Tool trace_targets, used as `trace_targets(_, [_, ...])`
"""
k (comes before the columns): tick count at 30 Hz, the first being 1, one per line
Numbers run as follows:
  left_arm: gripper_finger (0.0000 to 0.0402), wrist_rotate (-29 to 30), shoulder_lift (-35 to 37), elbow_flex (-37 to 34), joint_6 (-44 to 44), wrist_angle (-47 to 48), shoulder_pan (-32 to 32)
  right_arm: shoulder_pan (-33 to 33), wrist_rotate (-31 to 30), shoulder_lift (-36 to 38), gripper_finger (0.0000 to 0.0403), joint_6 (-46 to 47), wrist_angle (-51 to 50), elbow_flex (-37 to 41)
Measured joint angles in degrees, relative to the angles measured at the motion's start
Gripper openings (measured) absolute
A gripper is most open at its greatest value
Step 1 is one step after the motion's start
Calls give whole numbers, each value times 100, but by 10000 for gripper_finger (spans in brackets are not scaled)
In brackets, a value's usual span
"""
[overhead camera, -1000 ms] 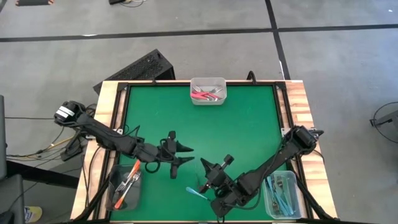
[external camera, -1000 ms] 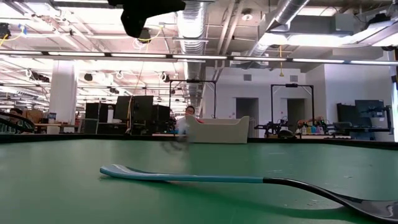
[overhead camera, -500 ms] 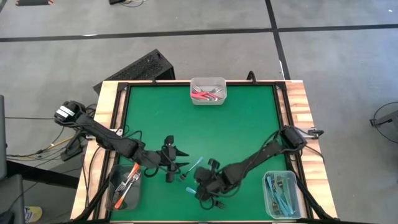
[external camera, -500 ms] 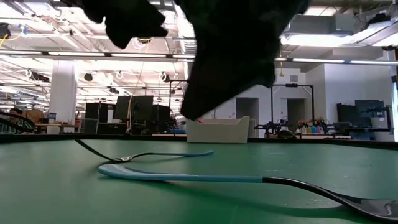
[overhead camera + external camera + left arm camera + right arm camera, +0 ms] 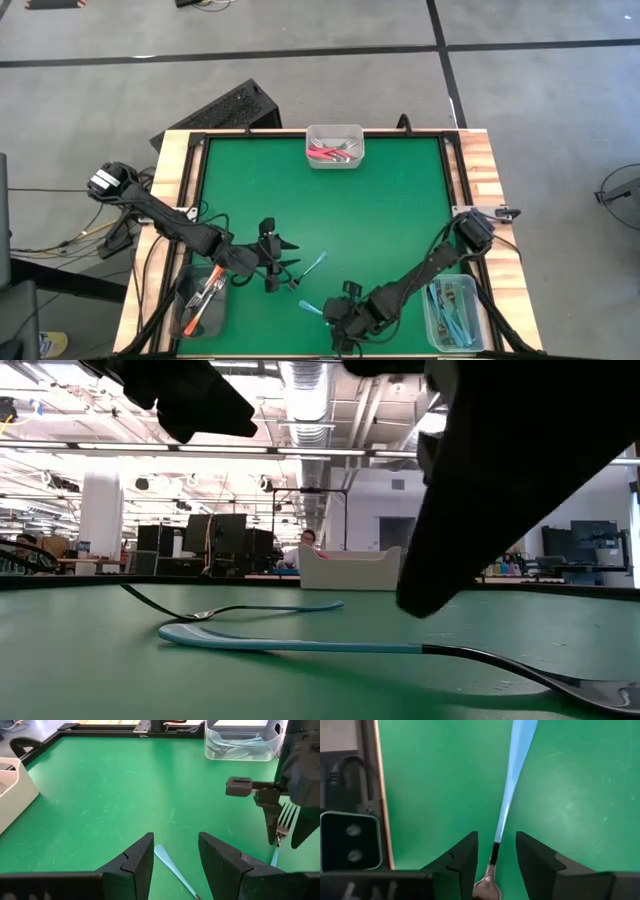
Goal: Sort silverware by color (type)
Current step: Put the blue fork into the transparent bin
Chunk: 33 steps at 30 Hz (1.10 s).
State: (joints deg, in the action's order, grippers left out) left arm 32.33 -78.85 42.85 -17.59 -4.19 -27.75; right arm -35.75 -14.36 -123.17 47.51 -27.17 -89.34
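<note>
A green mat (image 5: 380,200) covers the bench, framed by black rails and pale wooden edges, and the bench stands on a grey floor; the low view looks past it into a wide workshop with ceiling ducts and strip lights.

Three tubs sit on the mat. The tub (image 5: 334,145) at the far edge holds pink-red forks (image 5: 328,152). The tub (image 5: 200,300) at the near left corner holds orange forks (image 5: 208,291). The tub (image 5: 452,312) at the near right corner holds teal-blue forks (image 5: 445,306).

Two teal-blue forks lie loose on the mat near the front edge. One teal-handled fork (image 5: 308,268) lies at a slant just beside the left hand (image 5: 275,268), its handle end showing between that hand's dark fingers (image 5: 137,862) in the left wrist view. The left hand hovers over the mat with its jaws parted and nothing between them.

The second teal fork (image 5: 311,310) lies closer to the front, just left of the right hand (image 5: 340,318). In the right wrist view its handle runs away from the gap between the two fingers (image 5: 535,855), and the metal neck sits in that gap. The fingers stand apart on either side of it, not pressing it. The fork rests flat on the mat.
</note>
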Motion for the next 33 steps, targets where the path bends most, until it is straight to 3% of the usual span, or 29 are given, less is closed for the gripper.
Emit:
trace_targets(14, [143, 181, 0, 0, 45, 128, 9, -33, -153, -448, 124, 70, -3, -37])
trace_targets(17, [143, 180, 0, 0, 43, 166, 9, -30, -151, -436, 88, 274, -388, -39])
trace_targets(20, [143, 218, 0, 0, 77, 177, 9, -48, -147, -260, 27, 587, -923, -44])
trace_targets(29, [143, 485, 0, 0, 169, 225, 11, -545, -838, 997, 13, 3069, -3473, -1])
trace_targets(33, [143, 484, 0, 0, 149, 236, 9, -1103, -769, 1545, 13, 4391, -4463, 17])
